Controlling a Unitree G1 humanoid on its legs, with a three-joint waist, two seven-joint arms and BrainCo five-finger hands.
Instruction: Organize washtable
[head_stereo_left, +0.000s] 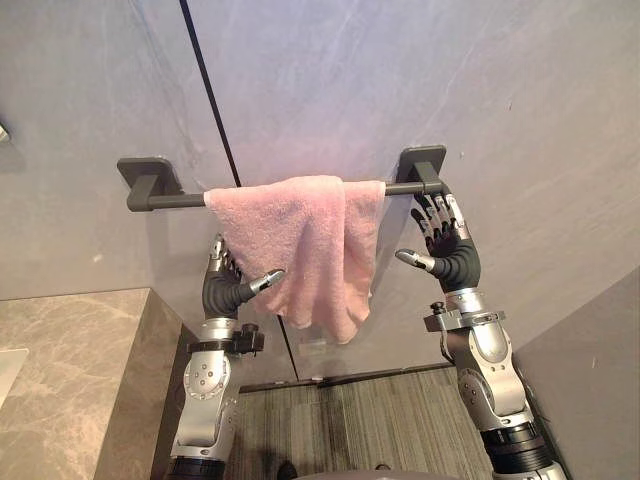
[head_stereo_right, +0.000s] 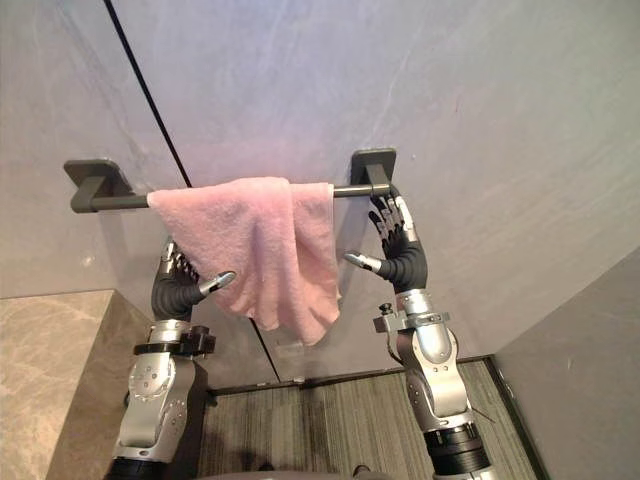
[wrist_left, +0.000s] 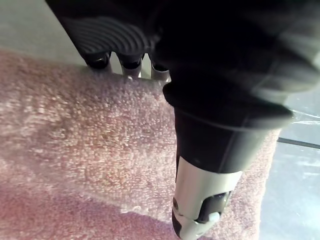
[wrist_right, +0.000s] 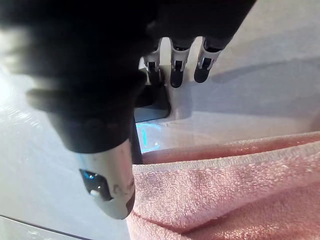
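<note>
Wall: smooth grey stone-look wall (head_stereo_left: 400, 80) with 1 dark vertical seam.
Counter: beige marbled washtable top (head_stereo_left: 60, 380) at the lower left, well apart from both hands.
Rail: dark grey metal towel bar (head_stereo_left: 170, 200) on 2 square brackets.
Towel: pink terry cloth towel (head_stereo_left: 300, 240), draped unevenly over the bar's middle and bunched lower on its right side.
Left hand (head_stereo_left: 228, 288): at the towel's lower left edge, fingers straight and thumb spread across the cloth's front, nothing clamped.
Right hand (head_stereo_left: 450, 250): just beside the right bracket, clear of the towel, fingers straight, thumb out, empty.
Handling: likely light, soft and limp; it would slide off the smooth bar if tugged on 1 side.
Hold: probably best pinched at the 2 lower hem corners, pulling evenly.
</note>
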